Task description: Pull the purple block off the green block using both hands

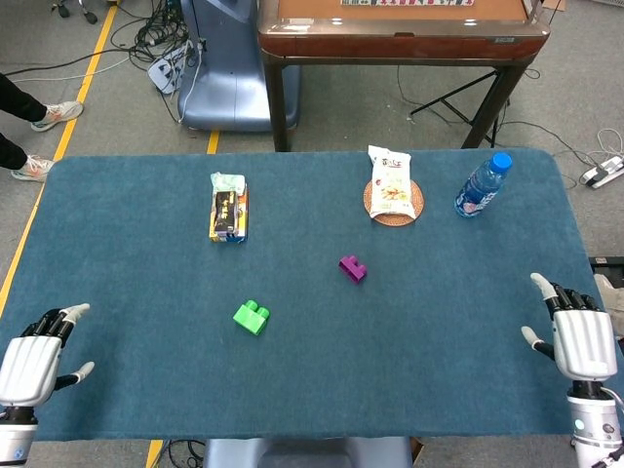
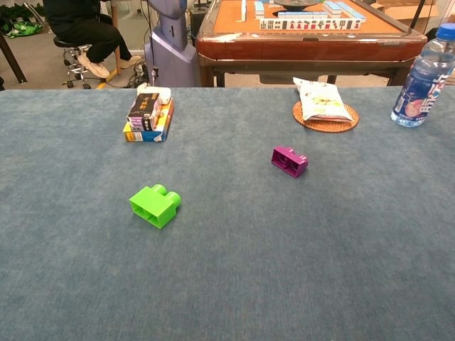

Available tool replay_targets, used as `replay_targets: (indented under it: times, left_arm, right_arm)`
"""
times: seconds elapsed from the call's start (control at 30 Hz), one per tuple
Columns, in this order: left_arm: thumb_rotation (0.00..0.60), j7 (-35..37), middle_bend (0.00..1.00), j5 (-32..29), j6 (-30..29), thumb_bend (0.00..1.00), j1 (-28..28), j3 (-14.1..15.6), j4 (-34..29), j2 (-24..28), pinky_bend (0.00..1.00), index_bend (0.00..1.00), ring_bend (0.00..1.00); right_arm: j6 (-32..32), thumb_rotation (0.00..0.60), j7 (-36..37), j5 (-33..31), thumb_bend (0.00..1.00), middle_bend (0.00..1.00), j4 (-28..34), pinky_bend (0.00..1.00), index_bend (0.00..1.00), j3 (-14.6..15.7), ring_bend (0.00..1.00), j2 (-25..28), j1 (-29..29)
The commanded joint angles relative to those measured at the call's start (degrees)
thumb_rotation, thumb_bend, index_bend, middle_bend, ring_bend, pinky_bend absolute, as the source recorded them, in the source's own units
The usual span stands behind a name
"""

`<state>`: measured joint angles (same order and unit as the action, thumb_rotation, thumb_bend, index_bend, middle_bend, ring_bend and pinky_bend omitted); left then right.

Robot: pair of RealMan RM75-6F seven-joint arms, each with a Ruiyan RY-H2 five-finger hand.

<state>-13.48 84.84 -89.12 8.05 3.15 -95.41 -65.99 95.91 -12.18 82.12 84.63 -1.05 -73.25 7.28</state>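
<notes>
The purple block [image 1: 352, 267] [image 2: 289, 160] lies by itself on the blue table, right of centre. The green block [image 1: 252, 317] [image 2: 156, 205] lies apart from it, nearer the front and to the left. In the head view my left hand [image 1: 31, 362] hovers at the table's front left corner, fingers spread and empty. My right hand [image 1: 580, 338] hovers at the front right edge, also spread and empty. Neither hand shows in the chest view.
A stack of small boxes [image 1: 228, 207] sits at the back left. A snack bag on a round coaster [image 1: 394, 188] and a water bottle [image 1: 482, 184] stand at the back right. A wooden game table [image 1: 400, 29] stands behind.
</notes>
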Motion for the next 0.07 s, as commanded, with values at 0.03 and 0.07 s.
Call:
replay_targets:
  times: [0.03,0.07]
  left_arm:
    - [0.600,0.0,0.24,0.1,0.3,0.09,-0.3,-0.3,-0.8,0.4,0.36,0.21,0.20]
    - [0.600,0.1,0.24,0.2,0.4,0.09,-0.4,-0.3,-1.0,0.5,0.36,0.21,0.20]
  right_arm:
    - [0.5,0.600,0.9,0.0,0.00,0.34,-0.5,0.41,0.21,-0.3,0.36,0.3,-1.0]
    - [0.6,0.600,1.2,0.1,0.00,0.34,-0.7,0.41,0.21,-0.4,0.36,0.3,-1.3]
